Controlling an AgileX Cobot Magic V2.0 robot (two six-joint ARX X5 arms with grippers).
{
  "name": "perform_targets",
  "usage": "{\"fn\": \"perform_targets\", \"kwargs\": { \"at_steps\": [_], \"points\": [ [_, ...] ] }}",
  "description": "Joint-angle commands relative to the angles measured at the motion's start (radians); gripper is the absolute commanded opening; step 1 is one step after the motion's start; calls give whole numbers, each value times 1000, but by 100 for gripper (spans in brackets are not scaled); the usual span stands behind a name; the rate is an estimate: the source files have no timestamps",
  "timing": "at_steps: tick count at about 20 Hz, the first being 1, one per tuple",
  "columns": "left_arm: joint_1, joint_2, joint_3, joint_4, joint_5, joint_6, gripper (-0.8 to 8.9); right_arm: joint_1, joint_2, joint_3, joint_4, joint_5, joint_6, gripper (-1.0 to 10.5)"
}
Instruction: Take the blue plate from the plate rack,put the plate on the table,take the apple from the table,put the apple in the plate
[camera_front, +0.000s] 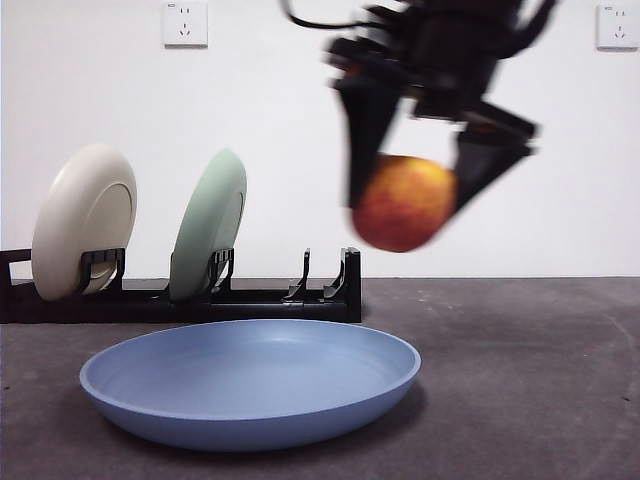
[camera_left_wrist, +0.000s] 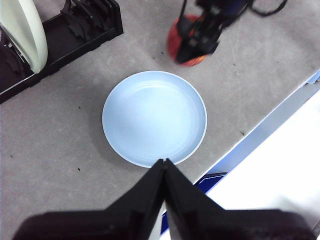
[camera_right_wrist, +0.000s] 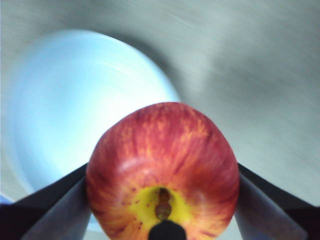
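Note:
The blue plate (camera_front: 250, 385) lies flat on the table (camera_front: 530, 380) in front of the plate rack (camera_front: 250, 298). It also shows in the left wrist view (camera_left_wrist: 154, 117) and, blurred, in the right wrist view (camera_right_wrist: 70, 105). My right gripper (camera_front: 425, 185) is shut on the apple (camera_front: 403, 203) and holds it in the air, above and just right of the plate's right rim. The apple fills the right wrist view (camera_right_wrist: 162, 172) between the jaws. My left gripper (camera_left_wrist: 164, 162) is shut and empty, high above the plate's near edge.
A cream plate (camera_front: 83, 220) and a pale green plate (camera_front: 208, 225) stand upright in the rack. The rack's right slots hold nothing. A white wall stands behind the table. A white and blue edge (camera_left_wrist: 270, 150) runs beside the table in the left wrist view.

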Motion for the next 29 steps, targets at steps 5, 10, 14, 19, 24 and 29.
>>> {"fn": "perform_targets", "kwargs": {
  "at_steps": [5, 10, 14, 19, 24, 29],
  "points": [
    [3, -1, 1, 5, 0, -8, -8, 164, 100, 0, 149, 0, 82, 63],
    [3, -2, 1, 5, 0, -8, -8, 214, 214, 1, 174, 0, 82, 63],
    [3, -1, 1, 5, 0, -7, -8, 218, 266, 1, 166, 1, 82, 64],
    [3, -2, 1, 5, 0, -8, -8, 218, 271, 1, 163, 27, 81, 75],
    [3, -2, 1, 5, 0, -9, -8, 218, 271, 1, 163, 66, 81, 485],
    [3, -2, 2, 5, -8, -5, -8, 218, 271, 2, 170, 77, 83, 511]
  ]
}}
